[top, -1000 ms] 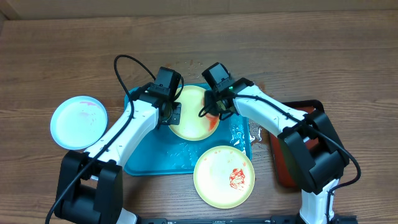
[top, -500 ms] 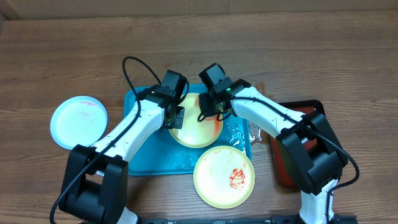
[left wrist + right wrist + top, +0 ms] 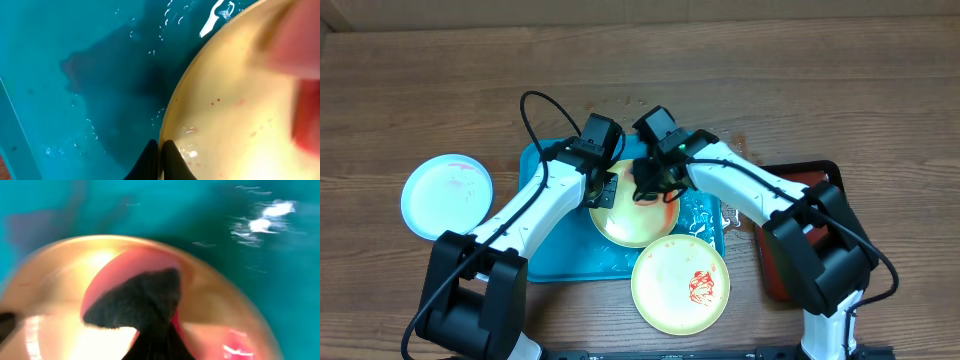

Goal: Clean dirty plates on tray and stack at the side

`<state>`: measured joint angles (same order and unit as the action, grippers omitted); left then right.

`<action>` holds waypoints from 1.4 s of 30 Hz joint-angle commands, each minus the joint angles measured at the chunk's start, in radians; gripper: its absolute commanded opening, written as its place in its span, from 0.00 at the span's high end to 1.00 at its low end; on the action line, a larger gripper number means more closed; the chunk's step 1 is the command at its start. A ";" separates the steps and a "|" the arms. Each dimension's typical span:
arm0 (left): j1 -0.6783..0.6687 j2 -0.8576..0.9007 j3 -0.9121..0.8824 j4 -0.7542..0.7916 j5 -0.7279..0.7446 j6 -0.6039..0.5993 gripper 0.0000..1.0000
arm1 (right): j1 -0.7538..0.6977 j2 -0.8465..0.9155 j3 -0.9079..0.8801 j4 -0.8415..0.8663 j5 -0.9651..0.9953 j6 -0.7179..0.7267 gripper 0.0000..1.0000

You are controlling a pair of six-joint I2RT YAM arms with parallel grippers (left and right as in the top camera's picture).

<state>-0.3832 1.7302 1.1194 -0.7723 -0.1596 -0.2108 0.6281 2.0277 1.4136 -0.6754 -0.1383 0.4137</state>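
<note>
A green-rimmed dirty plate [image 3: 632,222] lies on the wet turquoise tray [image 3: 555,245]. My left gripper [image 3: 603,190] is shut on its left rim, as the left wrist view [image 3: 161,159] shows against the plate [image 3: 235,105] and tray [image 3: 75,75]. My right gripper [image 3: 655,186] is over the plate's far part, shut on a pink-red wiping pad [image 3: 125,265], which blurs in the right wrist view [image 3: 150,320]. A second green-rimmed plate [image 3: 680,283] with a red smear overlaps the tray's front right corner. The light-blue plate [image 3: 445,196] lies on the table at the left.
A dark red-brown tray with a black rim [image 3: 798,185] lies at the right, partly under my right arm. Water drops glisten on the turquoise tray's right part [image 3: 705,215]. A black cable [image 3: 535,115] loops above my left arm.
The plate held by my left gripper has slid toward the front of the tray. My right gripper has moved left and forward over the plate with the pad.
</note>
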 commanded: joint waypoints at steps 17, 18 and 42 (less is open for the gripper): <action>-0.008 0.007 0.012 -0.074 -0.115 -0.040 0.96 | -0.094 -0.167 0.300 -0.555 0.571 0.087 0.96; -0.008 0.004 0.018 -0.085 -0.116 -0.040 0.96 | -0.107 -0.167 0.317 -0.607 0.588 0.113 0.96; -0.278 -0.031 0.630 -0.692 -0.849 -0.087 0.96 | -0.348 -0.167 -0.066 -0.698 0.405 0.241 0.96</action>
<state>-0.5602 1.7168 1.7229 -1.4555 -0.8230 -0.3149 0.2928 1.8843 1.3907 -1.3830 0.2802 0.6468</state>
